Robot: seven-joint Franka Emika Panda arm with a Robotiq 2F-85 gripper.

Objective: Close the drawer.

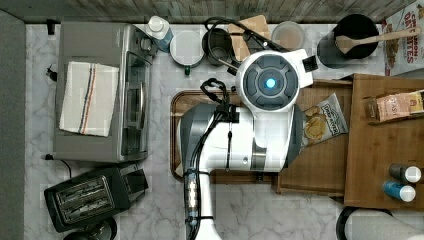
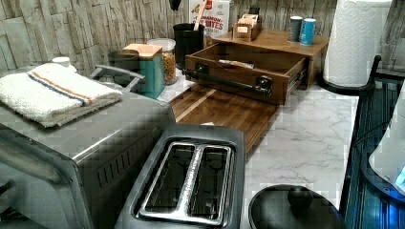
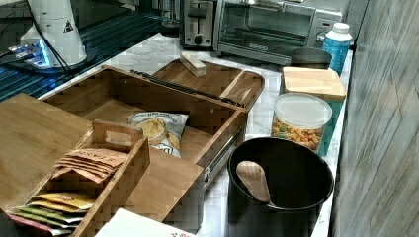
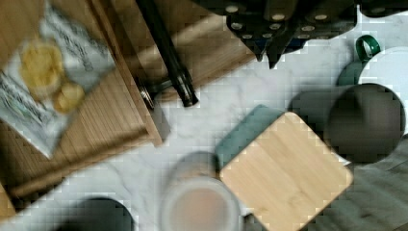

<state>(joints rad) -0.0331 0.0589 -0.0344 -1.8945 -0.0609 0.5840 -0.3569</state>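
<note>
Drawer (image 2: 248,71): stands pulled fully out of cabinet (image 2: 305,45), over tray (image 2: 224,112), chip bag (image 3: 158,129) inside. Closing not begun; whole push remains. Gripper (image 4: 272,48): above handle (image 4: 166,48), finger spread indeterminable.

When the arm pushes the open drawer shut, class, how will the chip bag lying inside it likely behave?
The chip bag lies flat on the floor of the drawer, so it probably rides along rather than tipping. It looks thin and puffy, likely light, so a sharp push might slide it. The drawer's walls rise above it, so it should stay inside.
</note>
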